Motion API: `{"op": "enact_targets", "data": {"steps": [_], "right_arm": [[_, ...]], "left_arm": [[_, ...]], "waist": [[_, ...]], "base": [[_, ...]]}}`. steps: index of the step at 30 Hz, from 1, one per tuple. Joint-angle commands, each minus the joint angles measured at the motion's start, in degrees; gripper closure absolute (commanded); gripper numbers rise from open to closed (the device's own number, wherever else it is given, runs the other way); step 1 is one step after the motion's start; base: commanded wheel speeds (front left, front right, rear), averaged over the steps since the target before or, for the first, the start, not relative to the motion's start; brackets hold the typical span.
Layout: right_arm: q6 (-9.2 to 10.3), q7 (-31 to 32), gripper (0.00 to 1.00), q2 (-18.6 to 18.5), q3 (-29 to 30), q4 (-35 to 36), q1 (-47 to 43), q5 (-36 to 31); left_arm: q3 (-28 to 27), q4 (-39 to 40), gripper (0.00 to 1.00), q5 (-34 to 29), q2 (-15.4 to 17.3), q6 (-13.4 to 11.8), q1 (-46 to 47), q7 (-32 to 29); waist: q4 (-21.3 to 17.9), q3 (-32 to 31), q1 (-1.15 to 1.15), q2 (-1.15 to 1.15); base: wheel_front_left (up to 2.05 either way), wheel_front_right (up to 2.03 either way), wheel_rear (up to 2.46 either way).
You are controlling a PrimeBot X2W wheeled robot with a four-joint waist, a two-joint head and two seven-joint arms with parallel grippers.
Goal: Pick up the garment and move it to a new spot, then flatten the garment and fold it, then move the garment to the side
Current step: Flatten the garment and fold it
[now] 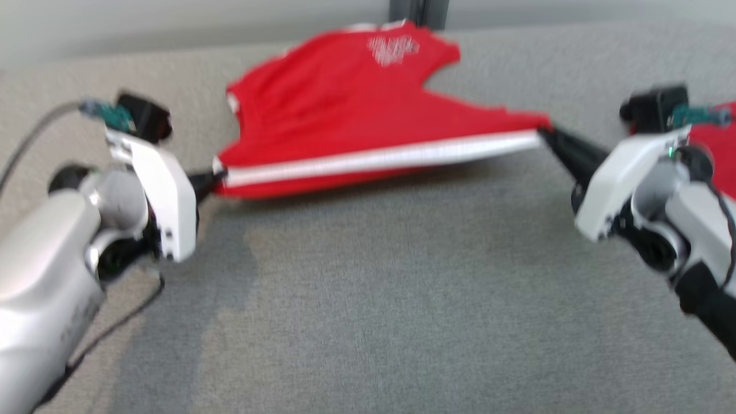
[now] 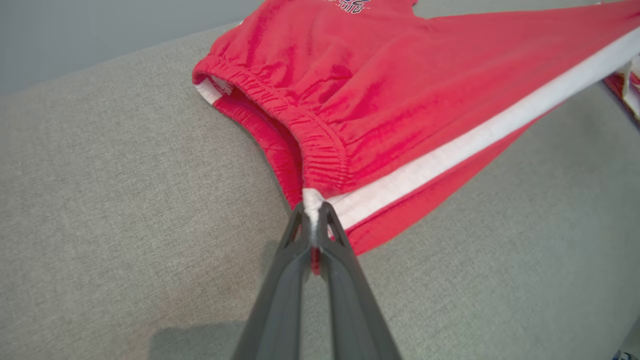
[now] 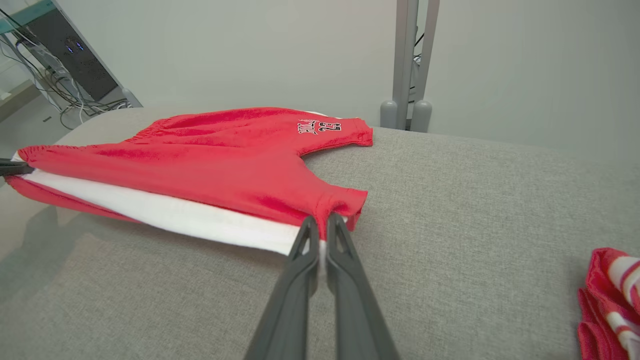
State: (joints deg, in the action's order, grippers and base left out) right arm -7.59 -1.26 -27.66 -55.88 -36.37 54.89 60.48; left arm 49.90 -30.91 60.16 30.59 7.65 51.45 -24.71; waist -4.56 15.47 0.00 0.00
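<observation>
The garment (image 1: 345, 121) is a pair of red shorts with a white side stripe and a printed logo, stretched between both grippers above the grey cushioned surface. My left gripper (image 1: 214, 179) is shut on the waistband corner at the stripe's end (image 2: 314, 215). My right gripper (image 1: 545, 133) is shut on the leg hem at the stripe's other end (image 3: 322, 230). The near edge is lifted and taut; the far part of the garment (image 3: 240, 130) rests on the surface. The garment (image 2: 400, 100) shows its elastic waistband open toward the left wrist view's left.
The grey cushioned surface (image 1: 368, 287) spreads wide in front of the garment. Another red and white cloth (image 3: 610, 300) lies at the right, also beside my right arm (image 1: 713, 132). A grey post (image 3: 410, 65) stands behind the far edge. Cabling and equipment (image 3: 65, 65) sit far left.
</observation>
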Motion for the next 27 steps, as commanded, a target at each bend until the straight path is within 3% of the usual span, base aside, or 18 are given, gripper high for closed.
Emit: {"op": "enact_targets", "data": {"steps": [1, 7, 19, 23, 27], "right_arm": [[0.16, 1.41, 1.00, -2.15, -0.40, 1.29, -3.18, 1.64], [0.16, 5.68, 1.00, -6.46, -1.81, 7.17, -11.32, 4.39], [0.17, 14.74, 1.00, -15.03, 3.17, 18.62, -23.02, 5.30], [0.16, 16.93, 1.00, -15.14, 7.23, 21.14, -24.64, 3.51], [0.16, 20.40, 1.00, -14.32, 11.31, 21.49, -22.88, 1.26]], "left_arm": [[0.59, 1.32, 1.00, 0.70, 1.63, -0.33, -2.94, -0.55], [2.55, 10.29, 1.00, 4.61, 5.21, -1.61, -12.85, -4.39], [5.01, 33.39, 1.00, 12.61, 14.38, -8.91, -26.44, -12.93], [3.39, 36.65, 1.00, 14.54, 14.99, -11.57, -26.86, -12.70], [1.32, 36.44, 1.00, 17.63, 13.82, -12.70, -24.66, -13.85]], "waist": [[-0.32, -5.40, 0.00, 0.00], [-0.78, -10.07, 0.00, 0.00], [-0.33, -12.48, 0.00, 0.00], [0.26, -11.96, 0.00, 0.00], [1.29, -9.97, 0.00, 0.00]], "base": [[0.00, 0.00, 0.00], [0.00, 0.00, 0.00], [0.00, 0.00, 0.00], [0.00, 0.00, 0.00], [0.00, 0.00, 0.00]]}}
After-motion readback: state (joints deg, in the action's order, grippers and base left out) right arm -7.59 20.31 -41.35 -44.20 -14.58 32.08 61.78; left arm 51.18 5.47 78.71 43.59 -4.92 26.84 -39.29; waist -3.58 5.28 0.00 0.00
